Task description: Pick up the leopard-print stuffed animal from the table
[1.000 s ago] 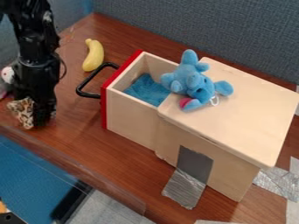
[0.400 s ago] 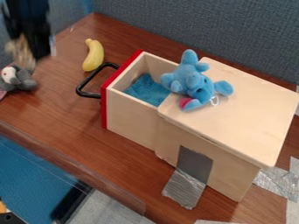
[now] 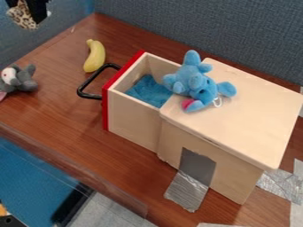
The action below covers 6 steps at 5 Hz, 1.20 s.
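The brown surface carries a pale wooden box, its red-fronted drawer pulled out toward the banana's side. A blue plush toy lies on the box's lid, overhanging the open drawer, which has a blue cloth inside. A grey plush toy lies at the left edge; a yellow banana sits near the drawer's black handle. At upper left, the raised pincer is clamped on a leopard-print item.
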Motion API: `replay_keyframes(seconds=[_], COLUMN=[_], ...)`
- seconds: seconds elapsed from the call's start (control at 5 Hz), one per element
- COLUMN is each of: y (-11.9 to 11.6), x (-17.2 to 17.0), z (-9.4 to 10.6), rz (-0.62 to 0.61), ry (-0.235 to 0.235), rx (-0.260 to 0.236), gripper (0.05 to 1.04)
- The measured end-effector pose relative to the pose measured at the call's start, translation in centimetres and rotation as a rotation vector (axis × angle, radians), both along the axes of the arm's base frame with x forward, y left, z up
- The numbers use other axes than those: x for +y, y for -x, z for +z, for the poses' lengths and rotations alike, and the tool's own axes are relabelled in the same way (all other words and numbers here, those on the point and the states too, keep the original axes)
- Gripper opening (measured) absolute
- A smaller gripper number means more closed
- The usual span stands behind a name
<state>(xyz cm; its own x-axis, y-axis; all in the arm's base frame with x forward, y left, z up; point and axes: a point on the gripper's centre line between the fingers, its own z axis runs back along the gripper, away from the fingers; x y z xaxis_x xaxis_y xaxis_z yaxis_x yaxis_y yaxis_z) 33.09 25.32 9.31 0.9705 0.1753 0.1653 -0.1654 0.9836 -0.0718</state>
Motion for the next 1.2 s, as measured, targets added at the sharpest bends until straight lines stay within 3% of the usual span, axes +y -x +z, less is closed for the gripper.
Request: replay_keyframes(seconds=[0.2,0.4,0.6,0.8,1.2], y=[-0.2,0.0,0.5,0.7,1.9], x=[2.0,2.2,1.7,0.9,-2.4], z=[-2.4,-3.5,-4.6,-4.8,-0.4], rz=[0.041,0.031,0.017,0.001,-0.122], ry=[-0.001,-0.012,-0.001,0.033,0.005], rx=[0.007,0.005,0.019,0.017,-0.078], gripper=[0.645,0.937,1.015,1.008,1.004])
